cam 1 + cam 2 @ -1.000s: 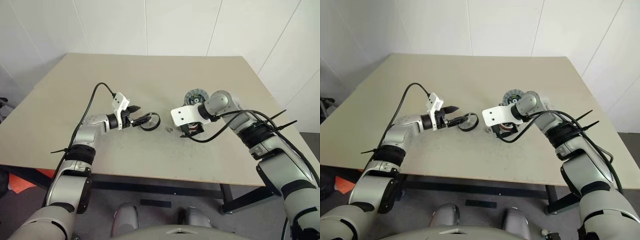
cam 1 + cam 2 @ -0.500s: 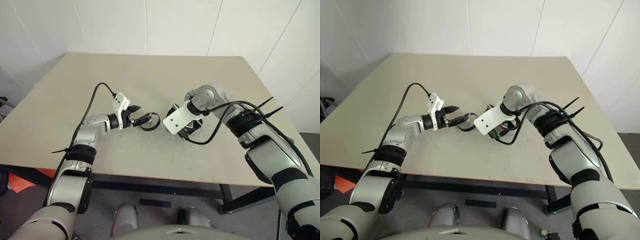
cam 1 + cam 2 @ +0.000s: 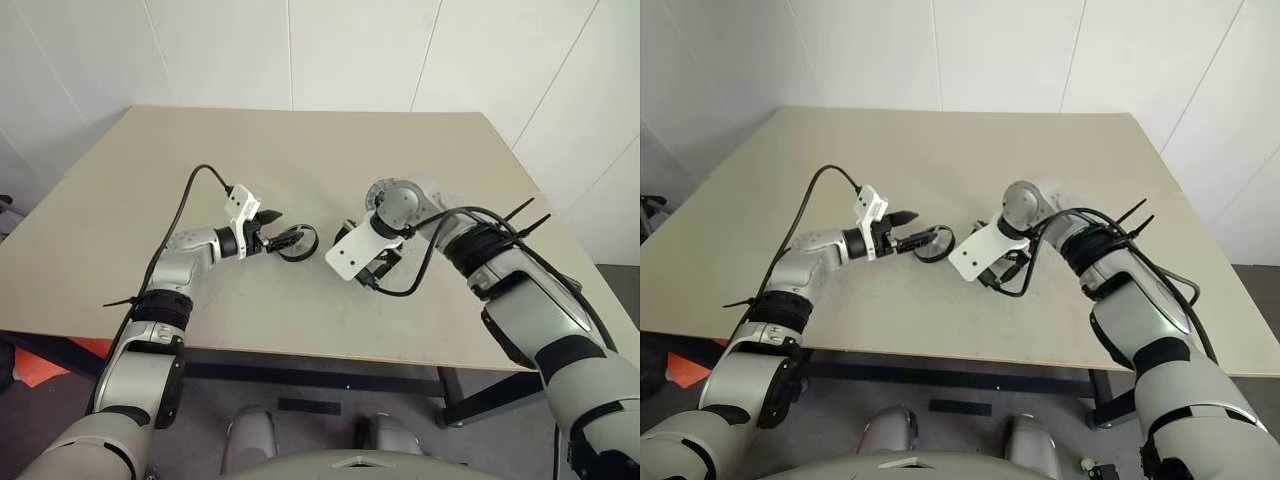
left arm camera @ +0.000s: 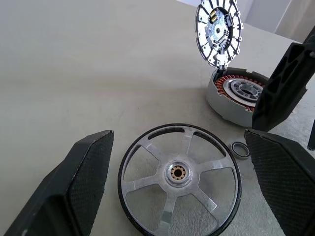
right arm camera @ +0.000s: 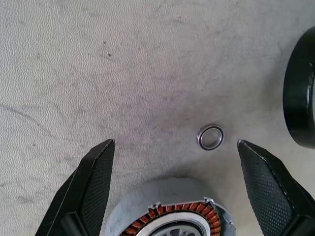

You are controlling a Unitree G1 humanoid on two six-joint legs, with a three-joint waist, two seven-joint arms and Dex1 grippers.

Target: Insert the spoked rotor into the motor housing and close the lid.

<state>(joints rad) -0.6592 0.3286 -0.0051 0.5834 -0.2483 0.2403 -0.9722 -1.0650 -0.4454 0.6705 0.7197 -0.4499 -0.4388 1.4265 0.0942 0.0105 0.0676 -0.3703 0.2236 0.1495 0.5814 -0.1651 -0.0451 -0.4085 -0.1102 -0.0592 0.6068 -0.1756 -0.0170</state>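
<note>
The spoked rotor [image 4: 179, 177], a black-rimmed wheel with silver spokes, lies flat on the table between the fingers of my left gripper [image 4: 177, 142]. That gripper is open, and there is a gap to the rim on each side. Just beyond stands the motor housing [image 4: 241, 96], a grey puck with copper windings. Its lid [image 4: 219, 32] stands upright at the housing's far edge, its segmented face showing. My right gripper [image 5: 174, 143] is open and points down over the near edge of the housing [image 5: 172, 216]. In the left eye view it [image 3: 378, 268] covers most of the housing.
A small loose metal ring [image 5: 211, 137] lies on the table between housing and rotor. The tan table [image 3: 300, 150] stretches bare behind both arms. Black cables loop off both wrists.
The right wrist has rolled and tipped downward, shifting slightly left over the housing. The left gripper and rotor have stayed put.
</note>
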